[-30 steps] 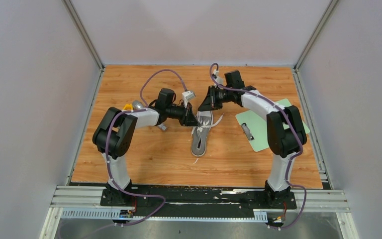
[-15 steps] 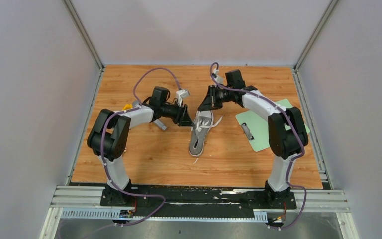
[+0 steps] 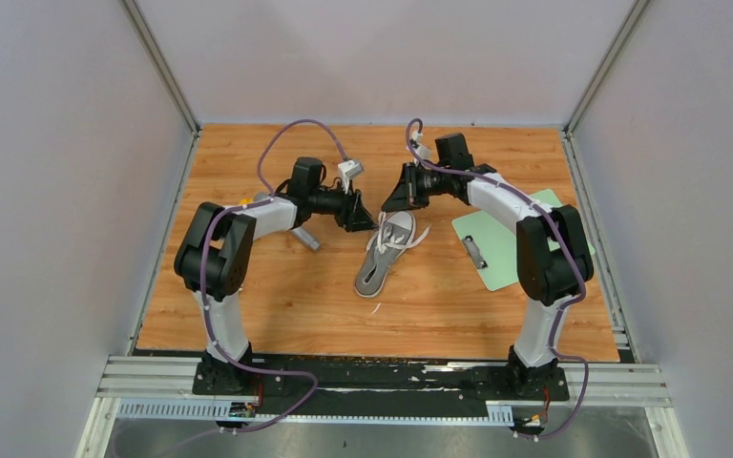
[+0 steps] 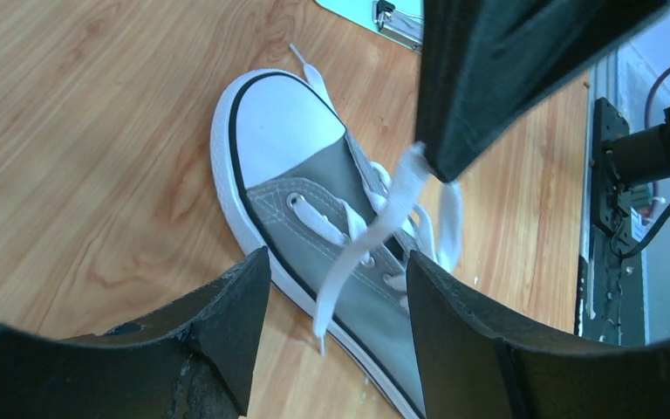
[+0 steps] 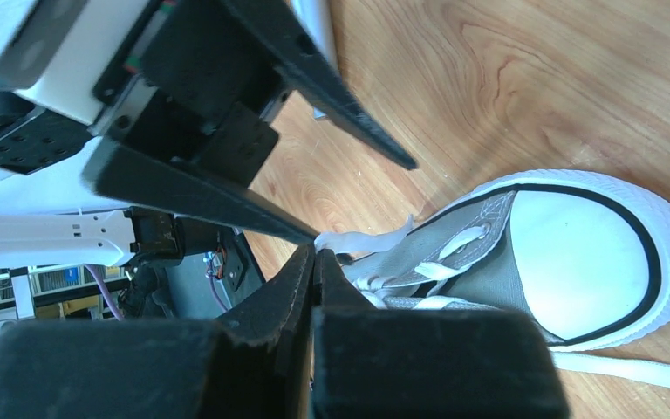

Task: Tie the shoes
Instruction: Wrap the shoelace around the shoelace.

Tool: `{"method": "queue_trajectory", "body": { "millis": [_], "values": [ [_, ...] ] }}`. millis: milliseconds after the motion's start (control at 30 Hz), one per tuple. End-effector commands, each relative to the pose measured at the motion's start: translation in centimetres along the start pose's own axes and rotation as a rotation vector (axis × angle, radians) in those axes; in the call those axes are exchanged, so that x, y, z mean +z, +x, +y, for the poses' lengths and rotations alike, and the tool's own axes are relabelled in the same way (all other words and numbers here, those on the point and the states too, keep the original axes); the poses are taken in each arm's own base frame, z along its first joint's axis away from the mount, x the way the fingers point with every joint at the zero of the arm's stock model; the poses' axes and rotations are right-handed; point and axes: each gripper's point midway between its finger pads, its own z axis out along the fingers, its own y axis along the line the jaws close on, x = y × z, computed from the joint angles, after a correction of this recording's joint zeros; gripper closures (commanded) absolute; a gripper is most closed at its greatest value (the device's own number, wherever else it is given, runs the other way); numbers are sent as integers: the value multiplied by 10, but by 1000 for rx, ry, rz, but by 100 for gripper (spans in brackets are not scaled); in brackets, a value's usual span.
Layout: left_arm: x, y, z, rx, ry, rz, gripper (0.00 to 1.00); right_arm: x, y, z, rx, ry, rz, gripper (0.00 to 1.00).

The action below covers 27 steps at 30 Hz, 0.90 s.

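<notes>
The grey canvas shoe (image 3: 382,256) with its white toe cap (image 4: 283,127) lies mid-table, toe pointing away and heel angled left. My right gripper (image 3: 391,201) hovers over the toe end, shut on a white lace (image 5: 368,239), with the pinch (image 5: 317,253) right at its fingertips. In the left wrist view that lace (image 4: 362,249) hangs slack from the right gripper's tip down over the shoe's side. My left gripper (image 3: 364,216) is just left of the shoe, open. The lace dangles between its fingers (image 4: 235,305) without touching them.
A pale green clipboard (image 3: 508,246) with a metal clip (image 3: 475,251) lies right of the shoe, under the right arm. A small grey object (image 3: 307,239) sits on the wood below the left forearm. Enclosure walls border the tabletop on three sides.
My left gripper has opened and drawn back up and to the left, off the shoe's laces. The shoe's heel has swung left. The right gripper stays shut in place.
</notes>
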Motion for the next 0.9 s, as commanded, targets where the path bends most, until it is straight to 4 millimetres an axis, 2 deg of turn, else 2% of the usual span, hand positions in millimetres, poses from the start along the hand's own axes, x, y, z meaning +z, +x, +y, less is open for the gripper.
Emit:
{"method": "queue_trajectory", "body": {
  "millis": [0, 100, 267, 300, 333, 367, 400, 433, 467, 500, 600, 867],
  "values": [
    [16, -25, -3, 50, 126, -52, 34, -11, -9, 19, -76, -40, -40, 100],
    [21, -29, -8, 53, 199, -48, 34, -12, -6, 17, -74, -35, -38, 100],
    [13, -26, -28, 78, 306, -14, 36, -12, -6, 16, -71, -33, -37, 100],
    [10, -15, -32, 43, 319, 24, 36, -11, -6, 16, -70, -33, -36, 100],
    [8, -17, -33, 119, 326, 23, 36, -12, -7, 16, -69, -34, -37, 100],
    [3, -5, -39, 70, 340, 67, 36, -11, -7, 15, -66, -35, -35, 100],
    [3, -8, -37, 164, 347, 62, 37, -11, -8, 15, -67, -36, -37, 100],
    [-3, 5, -43, 110, 353, 114, 37, -11, -9, 15, -68, -37, -37, 100],
    [-3, 3, -41, 197, 358, 114, 37, -10, -9, 14, -66, -37, -36, 100],
    [-7, 12, -44, 169, 356, 152, 37, -10, -10, 14, -65, -36, -37, 100],
    [-8, 13, -41, 215, 344, 165, 37, -8, -11, 13, -63, -36, -36, 100],
    [6, -6, -21, 172, 238, 76, 33, -10, -11, 14, -72, -37, -39, 100]
  ]
}}
